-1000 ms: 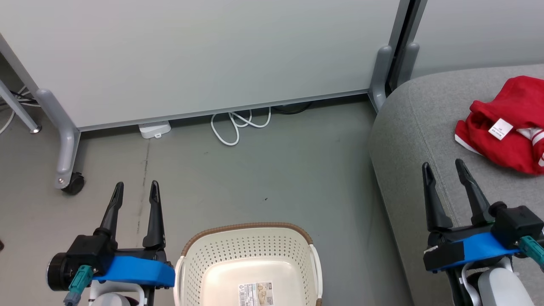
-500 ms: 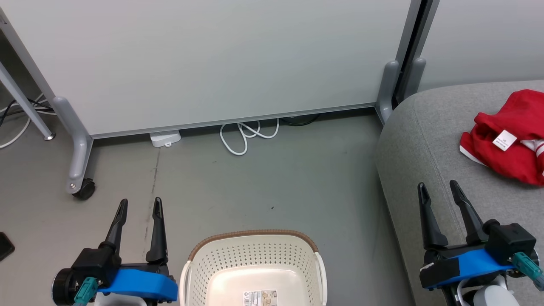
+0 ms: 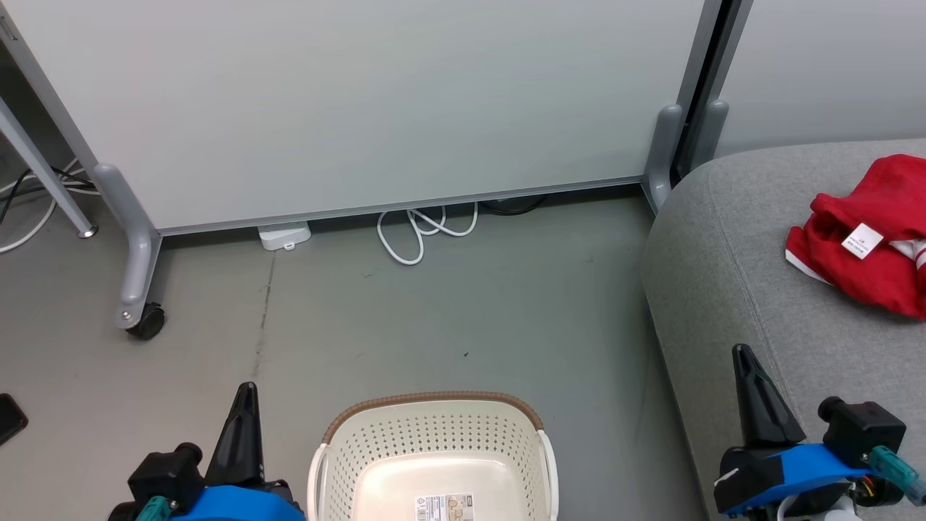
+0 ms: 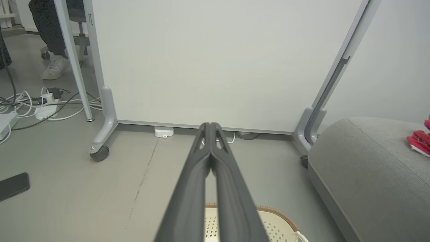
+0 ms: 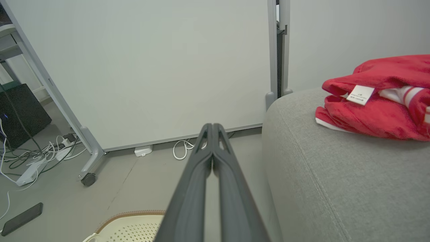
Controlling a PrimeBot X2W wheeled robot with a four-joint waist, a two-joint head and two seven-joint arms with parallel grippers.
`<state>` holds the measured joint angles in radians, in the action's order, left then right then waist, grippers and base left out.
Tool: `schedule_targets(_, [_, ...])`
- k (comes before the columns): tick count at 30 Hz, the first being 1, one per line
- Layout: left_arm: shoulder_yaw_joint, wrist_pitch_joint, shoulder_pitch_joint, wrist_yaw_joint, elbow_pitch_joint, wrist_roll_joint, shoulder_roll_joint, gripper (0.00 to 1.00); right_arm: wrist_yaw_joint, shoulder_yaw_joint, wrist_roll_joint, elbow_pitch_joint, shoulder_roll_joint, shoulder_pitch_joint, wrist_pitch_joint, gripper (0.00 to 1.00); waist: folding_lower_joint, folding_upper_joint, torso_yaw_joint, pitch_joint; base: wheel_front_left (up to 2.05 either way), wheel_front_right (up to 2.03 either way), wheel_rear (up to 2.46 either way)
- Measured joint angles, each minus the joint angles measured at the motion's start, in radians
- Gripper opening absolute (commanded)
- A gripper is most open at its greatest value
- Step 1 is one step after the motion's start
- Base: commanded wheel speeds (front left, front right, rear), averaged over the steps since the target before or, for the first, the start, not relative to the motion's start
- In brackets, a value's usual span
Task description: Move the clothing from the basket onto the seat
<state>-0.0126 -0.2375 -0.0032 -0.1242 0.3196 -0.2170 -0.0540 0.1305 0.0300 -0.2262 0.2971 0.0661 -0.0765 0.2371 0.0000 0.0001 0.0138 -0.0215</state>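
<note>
Red clothing (image 3: 872,250) with white trim and a small white tag lies bunched on the light grey seat (image 3: 731,275) at the right; it also shows as clothing (image 5: 379,101) on the seat (image 5: 319,174) and as a red edge of clothing (image 4: 420,141). The cream basket (image 3: 434,449) with a brown rim stands on the floor at bottom centre, with nothing in it but a label. My left gripper (image 3: 244,394) is shut to the basket's left, holding nothing. My right gripper (image 3: 745,360) is shut over the seat's front edge, apart from the clothing. Both wrist views show the fingertips pressed together.
A white partition panel (image 3: 362,101) on castor feet (image 3: 145,322) stands behind the basket. A white cable loop (image 3: 419,231) and a small white box (image 3: 283,235) lie at its base. A dark phone (image 3: 9,418) lies on the floor at left. A person's foot (image 4: 53,69) is beyond the panel.
Both grippers have gone from open to shut and dropped lower in the head view. The camera has shifted slightly, so the whole scene sits lower and further right.
</note>
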Motion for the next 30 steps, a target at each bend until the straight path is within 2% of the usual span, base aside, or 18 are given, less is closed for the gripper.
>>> schedule_targets(14, [0.023,0.064,-0.005,0.000,-0.012,-0.259,0.001,0.00,0.000,0.014,-0.257,-0.008,-0.003,0.000,-0.065,0.00,0.0000,0.0000,-0.002,0.002,0.00,0.00,0.00])
schedule_targets(30, [0.043,0.126,-0.025,0.000,-0.026,-0.508,0.001,0.00,0.000,0.029,-0.505,-0.018,-0.006,-0.001,-0.123,0.00,0.0000,0.0000,-0.003,0.005,0.00,0.00,0.00])
